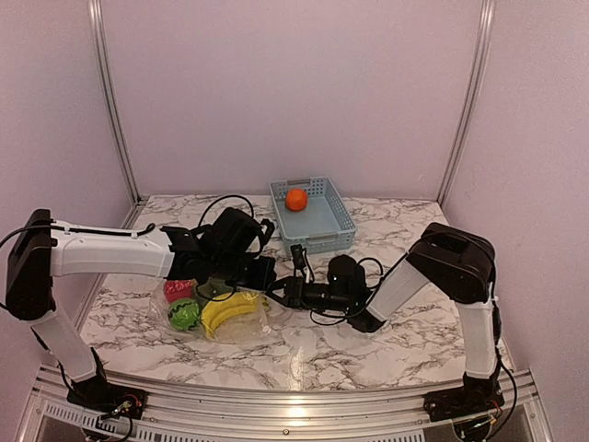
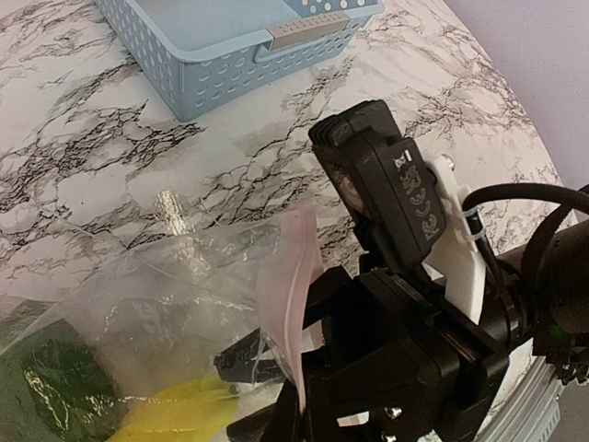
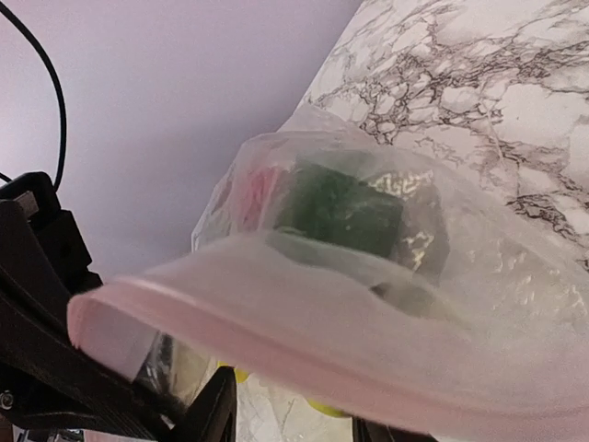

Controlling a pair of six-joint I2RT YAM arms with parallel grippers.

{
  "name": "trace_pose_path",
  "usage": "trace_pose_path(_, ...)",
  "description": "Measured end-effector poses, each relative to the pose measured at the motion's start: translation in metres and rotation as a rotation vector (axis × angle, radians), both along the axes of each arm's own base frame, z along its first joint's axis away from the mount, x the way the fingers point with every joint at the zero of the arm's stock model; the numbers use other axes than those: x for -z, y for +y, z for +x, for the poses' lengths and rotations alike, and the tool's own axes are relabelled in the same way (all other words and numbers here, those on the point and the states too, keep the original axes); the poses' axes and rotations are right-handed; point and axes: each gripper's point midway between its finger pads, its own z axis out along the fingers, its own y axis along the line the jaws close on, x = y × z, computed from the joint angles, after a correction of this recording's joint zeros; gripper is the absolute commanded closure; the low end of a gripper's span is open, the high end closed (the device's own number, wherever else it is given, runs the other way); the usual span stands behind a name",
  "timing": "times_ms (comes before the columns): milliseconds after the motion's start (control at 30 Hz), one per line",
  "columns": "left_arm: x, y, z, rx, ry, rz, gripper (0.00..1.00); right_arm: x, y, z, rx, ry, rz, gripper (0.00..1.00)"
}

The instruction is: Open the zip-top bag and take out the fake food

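Observation:
The clear zip-top bag lies on the marble left of centre. In it are a yellow banana, a green striped ball and a pink-red fruit. A dark green vegetable shows through the plastic. My left gripper is shut on the bag's whitish-pink zip strip at the mouth. My right gripper faces the mouth from the right. Its fingers stand apart just under the strip, with bits of banana and marble between them. An orange ball lies in the basket.
The light blue lattice basket stands behind the grippers, towards the back of the table. Both arms meet close together at the bag's mouth, the right one's wrist camera right in front of the left wrist. Cables trail beside the right arm.

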Motion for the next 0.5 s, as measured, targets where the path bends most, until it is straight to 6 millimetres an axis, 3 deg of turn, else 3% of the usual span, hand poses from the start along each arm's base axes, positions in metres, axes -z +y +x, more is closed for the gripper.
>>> trace_pose_path(367, 0.002, 0.000, 0.001, 0.000, -0.005, -0.009, 1.00, 0.024, 0.009, 0.008, 0.012, 0.081, -0.075, 0.30)
trace_pose_path(500, 0.006, 0.001, -0.002, 0.009, 0.005, -0.006, 1.00, 0.035, 0.007, 0.008, 0.023, 0.105, -0.114, 0.29)
